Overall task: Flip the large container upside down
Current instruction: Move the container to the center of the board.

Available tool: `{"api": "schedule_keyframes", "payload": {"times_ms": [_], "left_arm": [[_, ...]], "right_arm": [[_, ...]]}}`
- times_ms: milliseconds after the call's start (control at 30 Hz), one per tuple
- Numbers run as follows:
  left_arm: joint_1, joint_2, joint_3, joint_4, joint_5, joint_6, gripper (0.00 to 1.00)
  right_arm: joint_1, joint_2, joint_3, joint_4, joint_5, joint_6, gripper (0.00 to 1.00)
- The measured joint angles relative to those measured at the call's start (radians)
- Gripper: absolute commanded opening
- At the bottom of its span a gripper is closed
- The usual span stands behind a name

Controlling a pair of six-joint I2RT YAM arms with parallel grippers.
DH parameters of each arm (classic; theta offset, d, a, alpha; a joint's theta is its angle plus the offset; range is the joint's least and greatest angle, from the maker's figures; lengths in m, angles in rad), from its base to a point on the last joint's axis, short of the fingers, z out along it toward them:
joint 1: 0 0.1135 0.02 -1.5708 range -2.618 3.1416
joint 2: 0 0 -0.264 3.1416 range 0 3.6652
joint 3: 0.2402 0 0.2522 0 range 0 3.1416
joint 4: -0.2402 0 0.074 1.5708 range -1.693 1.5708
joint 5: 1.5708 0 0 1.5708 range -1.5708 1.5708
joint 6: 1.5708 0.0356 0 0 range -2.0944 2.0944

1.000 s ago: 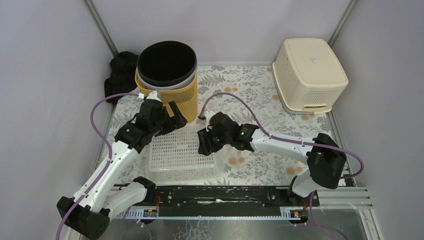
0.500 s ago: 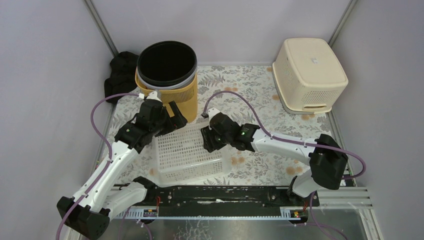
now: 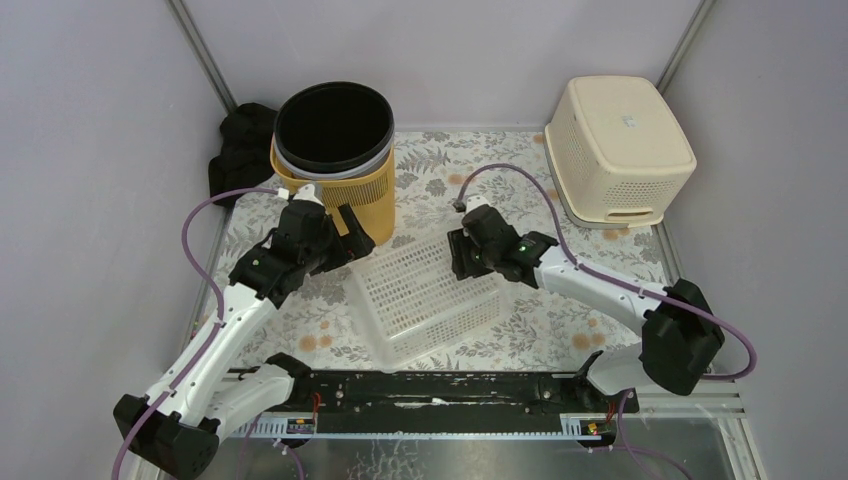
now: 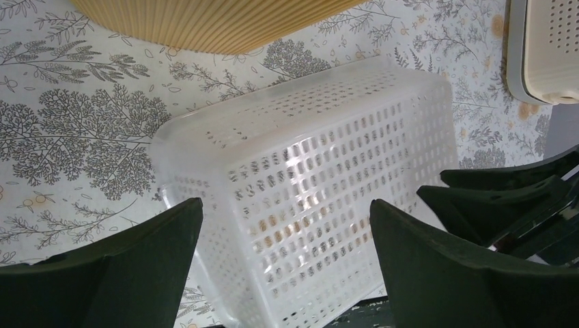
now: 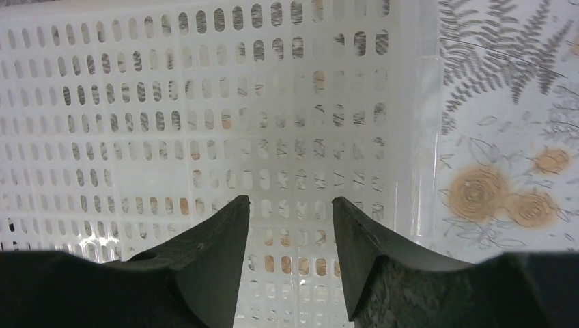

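Note:
The large container [image 3: 430, 298] is a clear white perforated basket. It lies upside down on the flowered table between the arms, one long side near the front edge. My right gripper [image 3: 463, 262] sits at its far right edge. In the right wrist view the jaws [image 5: 290, 199] stand partly apart with the basket wall [image 5: 205, 123] right behind them and nothing pinched between them. My left gripper [image 3: 350, 236] hangs wide open behind the basket's left end, apart from it. The left wrist view shows the basket [image 4: 307, 178] below and ahead of the open fingers [image 4: 285, 205].
A tall yellow bin [image 3: 340, 180] with a black liner stands at the back left, close to the left gripper. A cream basket [image 3: 618, 148] lies upside down at the back right. Black cloth [image 3: 240, 150] lies in the back left corner. A black rail [image 3: 430, 390] runs along the front.
The right gripper has moved right and back. The basket has turned and has shifted right. The left arm has not moved.

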Motion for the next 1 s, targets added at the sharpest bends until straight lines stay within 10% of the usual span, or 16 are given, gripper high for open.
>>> {"api": "schedule_keyframes", "payload": {"times_ms": [500,1000], "left_arm": [[0.000,-0.014,-0.012,0.012,0.045,0.002,1.00],[0.000,-0.022,-0.018,0.013,0.052,0.002,1.00]], "right_arm": [[-0.373,-0.076,-0.053,-0.053,-0.001,-0.001,0.60],[-0.413,-0.195,-0.002,-0.179,-0.085,0.015,0.70]]}}
